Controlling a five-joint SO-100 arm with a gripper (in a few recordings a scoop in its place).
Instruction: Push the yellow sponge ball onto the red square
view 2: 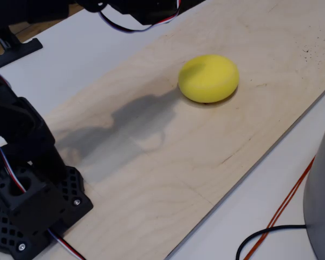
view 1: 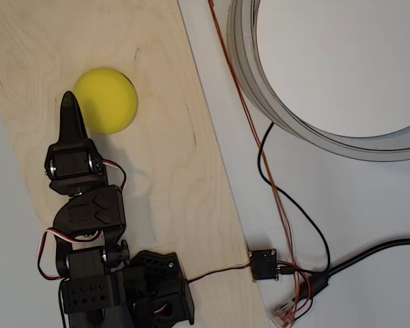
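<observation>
Overhead view: the black end effector [view 1: 69,113] is pointing toward the top of the picture, its tapered tip overlapping the left edge of the yellow sponge ball [view 1: 108,100]. Only a single dark point is showing, so it appears that the fingers are lying together (though whether any gap is remaining between them cannot be told from above). The tip is not actually touching the ball but hanging above it.

Behind the tip, the black arm [view 1: 85,205] is running down toward the lower left corner, with red, white and black wires looping beside its joints, and its base [view 1: 154,287] is sitting at the bottom edge.

The ball is resting on a pale wooden board [view 1: 164,171], near the board's upper left part in the overhead view. In the fixed view the ball [view 2: 208,78] is lying on the board [view 2: 168,173] toward the upper right, and the arm's shadow [view 2: 135,116] is falling across the wood just to its left; the black base [view 2: 27,206] is standing at the lower left.

The board is lying on a white tabletop [view 1: 369,205]. To the right, a large grey ring [view 1: 260,82] is occupying the upper corner (partly cut off), and black and orange cables [view 1: 287,205] are running past a small black connector box [view 1: 264,264].
</observation>
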